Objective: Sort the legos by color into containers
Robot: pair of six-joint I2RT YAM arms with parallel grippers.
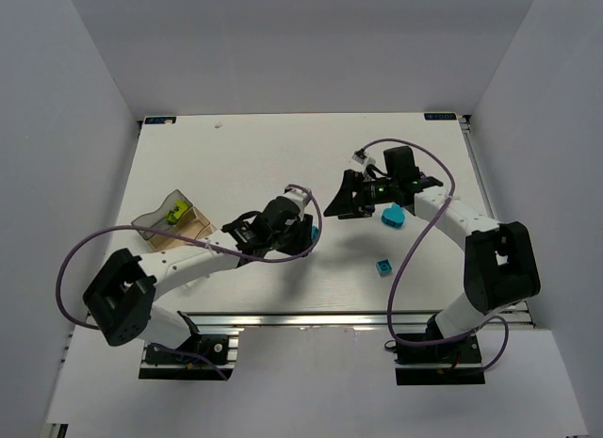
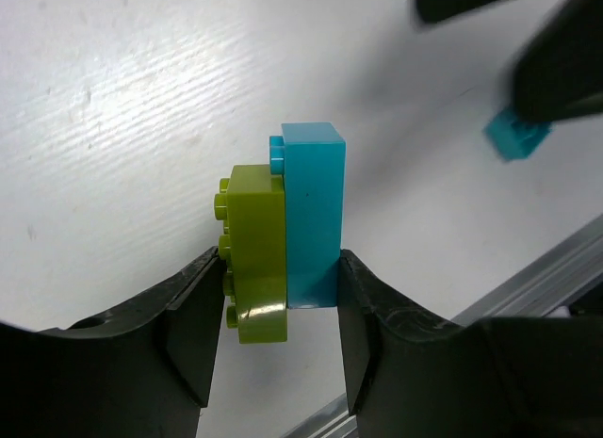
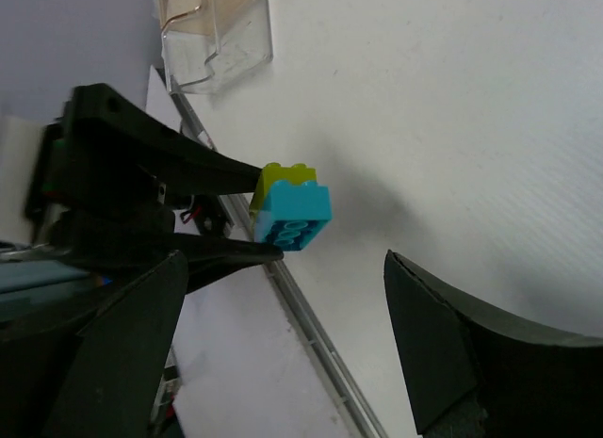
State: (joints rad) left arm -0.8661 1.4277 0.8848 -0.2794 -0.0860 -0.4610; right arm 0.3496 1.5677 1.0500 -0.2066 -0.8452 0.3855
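Your left gripper (image 2: 278, 268) is pinching the joined lime brick (image 2: 256, 259) and cyan brick (image 2: 313, 212), long axis running up-frame, studs pointing left; your right gripper (image 1: 350, 204) is standing spread.

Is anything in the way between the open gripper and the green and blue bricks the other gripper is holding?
No, nothing visible is in the way. The left gripper pinches the green-and-blue brick pair, whose bricks are stuck together. The right gripper faces it with its jaws open, and there is only empty space between them.
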